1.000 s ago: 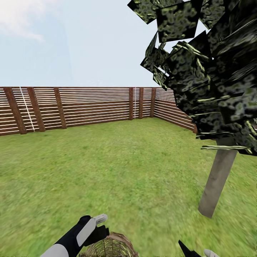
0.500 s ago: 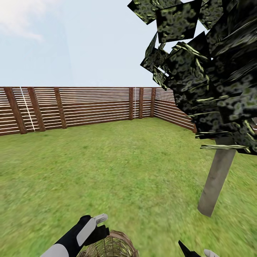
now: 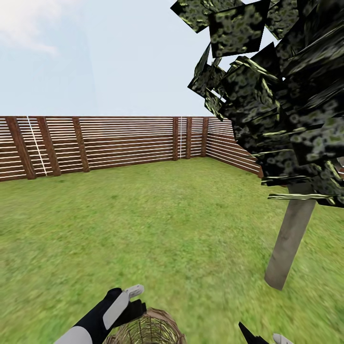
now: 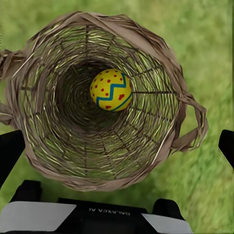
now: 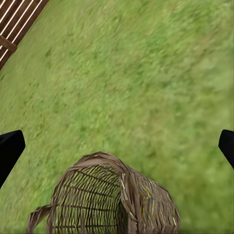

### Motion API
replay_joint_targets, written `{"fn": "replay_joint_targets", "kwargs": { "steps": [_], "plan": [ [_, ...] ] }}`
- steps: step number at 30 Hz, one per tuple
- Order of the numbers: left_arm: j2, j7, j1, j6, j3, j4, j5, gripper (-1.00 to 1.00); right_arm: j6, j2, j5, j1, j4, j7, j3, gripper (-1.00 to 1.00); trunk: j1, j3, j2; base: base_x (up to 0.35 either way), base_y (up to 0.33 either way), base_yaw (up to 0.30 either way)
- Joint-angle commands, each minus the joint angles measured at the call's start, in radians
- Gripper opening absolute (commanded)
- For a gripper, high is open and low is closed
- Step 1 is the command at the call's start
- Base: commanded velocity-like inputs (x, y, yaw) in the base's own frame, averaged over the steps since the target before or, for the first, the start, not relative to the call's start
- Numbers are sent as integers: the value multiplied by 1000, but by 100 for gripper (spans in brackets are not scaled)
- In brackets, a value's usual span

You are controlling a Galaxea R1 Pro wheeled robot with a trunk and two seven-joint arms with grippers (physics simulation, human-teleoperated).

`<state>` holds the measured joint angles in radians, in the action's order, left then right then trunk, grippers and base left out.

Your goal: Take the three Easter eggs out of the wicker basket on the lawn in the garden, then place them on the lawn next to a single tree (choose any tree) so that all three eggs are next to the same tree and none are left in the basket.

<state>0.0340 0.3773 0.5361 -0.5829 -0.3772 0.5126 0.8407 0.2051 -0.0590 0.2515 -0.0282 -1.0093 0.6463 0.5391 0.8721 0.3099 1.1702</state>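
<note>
The wicker basket (image 3: 149, 329) sits on the lawn (image 3: 167, 215) at the bottom edge of the head view, standing upright. The left wrist view looks straight into the basket (image 4: 165, 53), where one yellow Easter egg (image 4: 111, 89) with a blue zigzag and red dots rests deep inside. My left gripper (image 4: 117, 148) is open, its fingers spread wide just before the rim and touching nothing. My right gripper (image 5: 117, 146) is open too, hovering beside the basket (image 5: 97, 200). The tree (image 3: 289, 239) stands close by on the right.
The pale trunk rises from the grass about an arm's reach right of the basket, with dark blocky foliage (image 3: 277, 86) overhead. A brown slatted fence (image 3: 95, 143) closes the yard at the back. Open grass stretches ahead and to the left.
</note>
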Motion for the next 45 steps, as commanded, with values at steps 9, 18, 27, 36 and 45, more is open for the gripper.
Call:
{"fn": "replay_joint_targets", "kwargs": {
  "steps": [9, 18, 27, 36, 45],
  "plan": [
    [-1, 10, 1, 172, -133, -8, 9, 100, 11, -1, 8, 0, 0, 3, 1, 100, 0, 1, 1, 0, 0, 0],
    [-2, 9, 1, 239, -175, -12, 9, 100, 10, -1, 9, 1, 0, 5, 3, 100, 0, 1, 1, 0, 0, 0],
    [-2, 9, 1, 246, -178, -12, 9, 100, -1, -3, 12, -6, -57, 37, 6, 100, 0, 1, 1, 0, 0, 0],
    [-2, 8, 1, 251, -178, -12, 9, 100, 23, -39, 20, -69, -297, 54, -3, 100, 0, 1, 1, 0, 0, 0],
    [-2, 6, 1, 252, -177, -12, 11, 100, 331, -61, 23, -101, -556, 59, -37, 100, 0, 1, 1, 0, 0, 0]
  ]
}}
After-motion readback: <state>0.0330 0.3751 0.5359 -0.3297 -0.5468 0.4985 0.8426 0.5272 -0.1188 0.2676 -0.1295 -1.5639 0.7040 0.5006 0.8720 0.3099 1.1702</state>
